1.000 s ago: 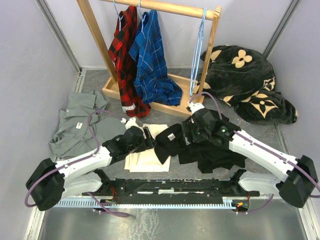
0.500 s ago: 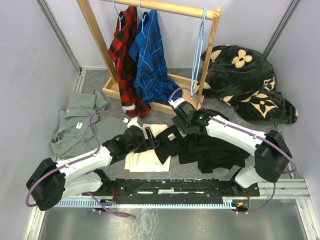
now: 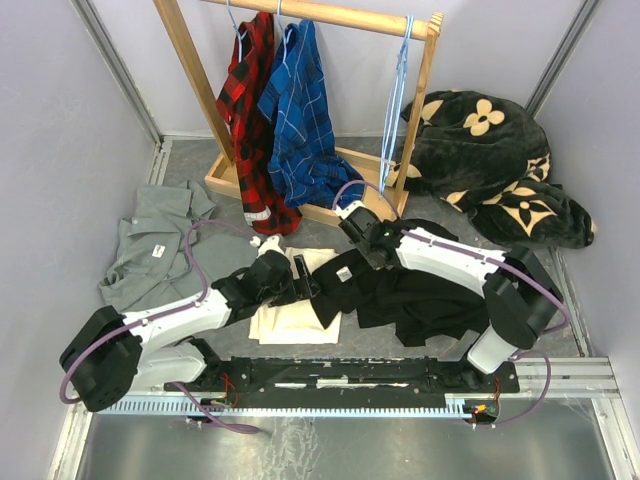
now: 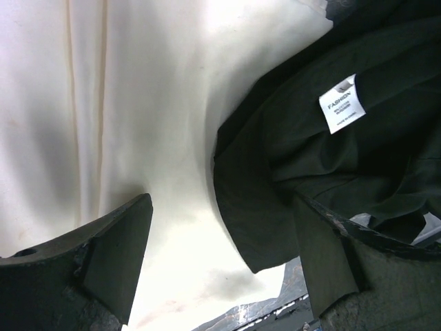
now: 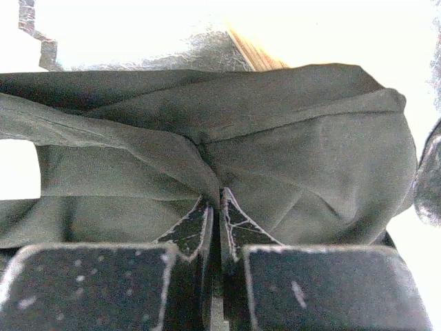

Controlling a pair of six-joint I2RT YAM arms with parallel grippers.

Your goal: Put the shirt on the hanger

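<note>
Folds of a grey shirt lie heaped at the far left of the table. Next comes the left gripper, held low over a cream cloth. Its fingers are spread wide and grasp nothing, and the cloth and the near edge of the shirt show between them. The shirt lies crumpled on the table in front of the rack. Its left part overlaps the cloth, and its white label faces up just right of the left gripper. The right gripper is down at the shirt's far edge, its fingers pressed together on a raised fold of the black fabric. Behind, on the rack's rail, hang a red plaid and a blue plaid. The hanger dangles with others like it at the rail's right end, just beside the right post and well apart from the shirt. A blanket with cream flowers is bunched at the far right.
</note>
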